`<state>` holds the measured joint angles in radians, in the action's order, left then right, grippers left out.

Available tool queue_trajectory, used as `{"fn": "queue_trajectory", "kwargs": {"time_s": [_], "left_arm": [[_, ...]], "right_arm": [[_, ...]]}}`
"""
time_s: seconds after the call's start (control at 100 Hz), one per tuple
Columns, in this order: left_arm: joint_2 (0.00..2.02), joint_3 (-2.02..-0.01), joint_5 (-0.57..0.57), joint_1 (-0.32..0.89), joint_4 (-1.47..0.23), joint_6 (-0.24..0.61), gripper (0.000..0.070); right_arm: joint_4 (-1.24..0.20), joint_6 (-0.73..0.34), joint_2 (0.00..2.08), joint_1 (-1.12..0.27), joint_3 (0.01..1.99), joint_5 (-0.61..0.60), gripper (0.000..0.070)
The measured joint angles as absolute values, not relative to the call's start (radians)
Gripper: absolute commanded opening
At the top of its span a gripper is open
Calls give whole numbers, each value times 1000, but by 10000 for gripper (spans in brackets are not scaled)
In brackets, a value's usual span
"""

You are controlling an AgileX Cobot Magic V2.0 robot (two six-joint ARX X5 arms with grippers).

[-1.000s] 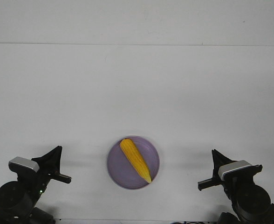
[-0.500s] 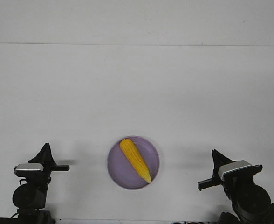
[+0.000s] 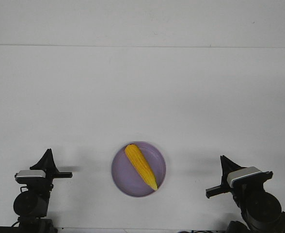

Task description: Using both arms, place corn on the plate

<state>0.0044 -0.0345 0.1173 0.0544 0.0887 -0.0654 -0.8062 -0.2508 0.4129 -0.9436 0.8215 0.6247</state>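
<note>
The yellow corn lies diagonally on the lavender plate, its pointed end toward the near right rim. The plate sits on the white table near the front edge, between the two arms. My left gripper is at the lower left, well left of the plate, with its fingers together in one point and nothing in them. My right gripper is at the lower right, well right of the plate, also shut and empty. Neither gripper touches the corn or the plate.
The white table stretches back to a seam line near the far wall. The left arm's base and the right arm's base stand at the front corners.
The left arm drew back and turned from a tilted pose to an upright one a second ago, then held still. The right arm, corn and plate have not moved.
</note>
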Motion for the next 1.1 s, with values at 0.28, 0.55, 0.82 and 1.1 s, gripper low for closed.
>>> {"fn": "queue_trajectory", "kwargs": {"time_s": [0.28, 0.55, 0.82, 1.1], "left_arm": [[4, -35, 117, 54, 89, -65, 12], [4, -35, 117, 54, 89, -65, 12], [4, -35, 117, 54, 89, -65, 12], [4, -35, 117, 54, 89, -65, 12]], "right_arm": [[-806, -251, 413, -944, 822, 625, 16], [-738, -141, 403, -743, 778, 602, 16], [-291, -1, 191, -133, 357, 159, 16], [-172, 20, 16, 47, 63, 19, 16]]}}
